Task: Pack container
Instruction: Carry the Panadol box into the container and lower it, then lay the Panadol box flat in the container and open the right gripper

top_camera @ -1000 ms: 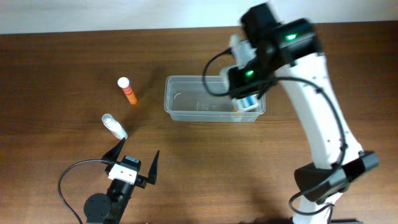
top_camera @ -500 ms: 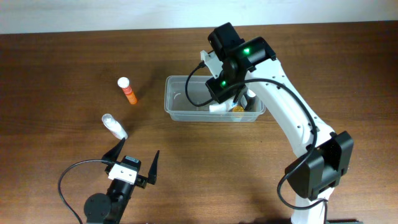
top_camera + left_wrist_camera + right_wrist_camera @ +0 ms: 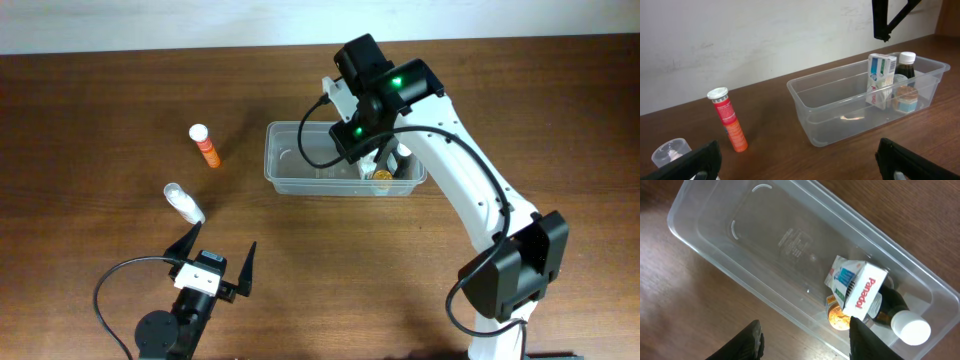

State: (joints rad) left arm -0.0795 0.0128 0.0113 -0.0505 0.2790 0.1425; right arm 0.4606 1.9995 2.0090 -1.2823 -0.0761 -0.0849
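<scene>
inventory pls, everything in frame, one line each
container: 1, clear, mid-table
box: 1, white with blue, green and red print, standing inside the container, right end
dark bottle: 1, white cap, inside the container by the box
jar: 1, small, gold lid, inside the container by the box
tube: 1, orange, white cap, on the table left of the container
clear bottle: 1, on the table near the tube
table: 1, brown wood
left gripper: 1, black, open, empty
right gripper: 1, black, open, empty, above the container
</scene>
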